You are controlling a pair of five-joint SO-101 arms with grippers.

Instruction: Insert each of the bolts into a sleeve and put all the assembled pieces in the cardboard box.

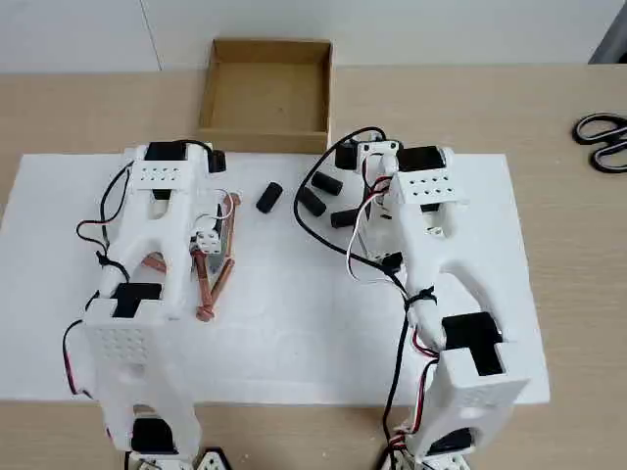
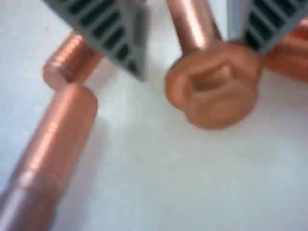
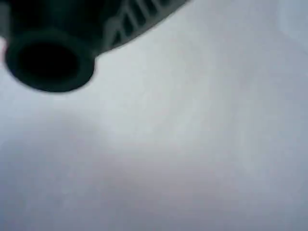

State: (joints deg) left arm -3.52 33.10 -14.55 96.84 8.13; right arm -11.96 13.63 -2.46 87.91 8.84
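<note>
Several copper bolts (image 1: 203, 286) lie on the white sheet under my left arm. My left gripper (image 1: 210, 257) is low over them and open. Its grey ribbed fingers (image 2: 113, 33) straddle the shank of one bolt (image 2: 211, 89), whose head faces the camera, with a gap on one side. Two more bolts (image 2: 53, 144) lie beside it. My right gripper (image 1: 361, 157) sits among the black sleeves (image 1: 327, 183) and holds one sleeve (image 3: 48, 60) end-on, above the sheet. The cardboard box (image 1: 266, 93) stands empty at the far edge.
A loose sleeve (image 1: 269, 198) lies between the two arms. Scissors (image 1: 602, 140) rest on the wooden table at the far right. The white sheet (image 1: 294, 323) is bare toward the near side. Loose cables (image 1: 358, 245) hang from the right arm.
</note>
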